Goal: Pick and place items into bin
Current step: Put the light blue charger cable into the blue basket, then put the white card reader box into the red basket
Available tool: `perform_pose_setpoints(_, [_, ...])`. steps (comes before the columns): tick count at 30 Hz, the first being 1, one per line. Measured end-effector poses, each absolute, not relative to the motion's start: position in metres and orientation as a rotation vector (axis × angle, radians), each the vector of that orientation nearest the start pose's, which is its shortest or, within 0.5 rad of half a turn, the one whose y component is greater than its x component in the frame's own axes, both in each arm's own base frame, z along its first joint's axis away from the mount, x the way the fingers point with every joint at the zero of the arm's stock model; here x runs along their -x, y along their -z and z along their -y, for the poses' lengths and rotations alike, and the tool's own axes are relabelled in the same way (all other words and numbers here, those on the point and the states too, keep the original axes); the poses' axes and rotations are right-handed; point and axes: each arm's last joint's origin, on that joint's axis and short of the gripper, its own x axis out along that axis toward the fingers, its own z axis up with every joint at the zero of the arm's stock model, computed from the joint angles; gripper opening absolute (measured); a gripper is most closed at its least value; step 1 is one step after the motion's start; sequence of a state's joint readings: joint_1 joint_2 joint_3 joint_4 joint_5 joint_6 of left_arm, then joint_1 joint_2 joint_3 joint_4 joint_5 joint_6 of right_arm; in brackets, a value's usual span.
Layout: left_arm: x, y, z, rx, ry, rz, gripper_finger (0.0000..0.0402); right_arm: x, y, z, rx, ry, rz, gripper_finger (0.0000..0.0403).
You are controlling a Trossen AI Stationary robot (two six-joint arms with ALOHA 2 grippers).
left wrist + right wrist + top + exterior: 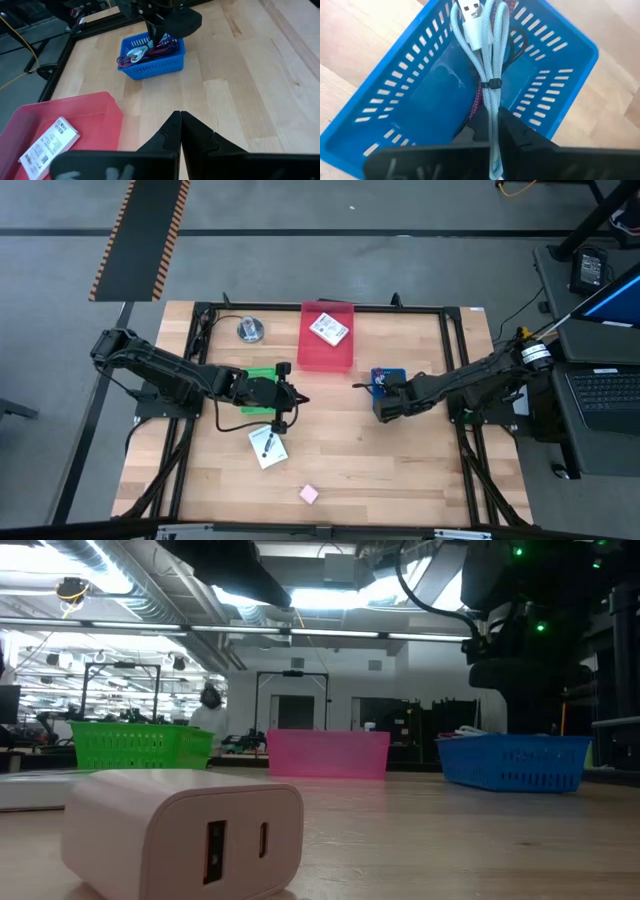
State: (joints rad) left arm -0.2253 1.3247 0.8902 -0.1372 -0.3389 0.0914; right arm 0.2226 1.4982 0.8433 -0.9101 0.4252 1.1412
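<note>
From above, the right gripper (380,408) hangs over the small blue slotted plastic basket (393,375); the left gripper (295,402) waits beside the green basket (262,371), fingers pressed together. In the right wrist view, its fingers pinch a bundled pale woven USB cable (492,65) above that basket's floor.

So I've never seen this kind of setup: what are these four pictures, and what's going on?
Two robot arms work at a wooden table. One picture looks down from above, one sits at table height, and two come from the arms' wrists. The right gripper is shut on a pale braided cable over the blue basket. The left gripper is shut, holding nothing. A pink bin holds a printed card; another card, a pink cube and a silver disc lie on the table.
</note>
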Motion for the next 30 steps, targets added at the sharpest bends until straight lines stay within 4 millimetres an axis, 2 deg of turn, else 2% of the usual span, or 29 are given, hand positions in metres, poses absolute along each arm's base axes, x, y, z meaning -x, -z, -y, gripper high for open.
perform_pose_setpoints(14, [-0.278, -0.259, 0.054, -0.250, -0.085, -0.561, 0.0004, -0.231, -0.176, -0.041, -0.355, 0.844, -1.198, 0.0094])
perform_pose_setpoints(19, [-0.277, -0.257, 0.054, -0.255, -0.084, -0.579, 0.0004, -0.236, -0.194, -0.041, -0.307, 0.767, -1.170, 0.0116])
perform_pose_setpoints(24, [-0.277, -0.257, 0.054, -0.255, -0.084, -0.579, 0.0004, -0.236, -0.216, -0.041, -0.238, 0.713, -1.091, 0.0121])
perform_pose_setpoints(30, [-0.277, -0.257, 0.054, -0.255, -0.084, -0.579, 0.0004, -0.234, -0.241, -0.050, -0.088, 0.660, -0.904, 0.0122])
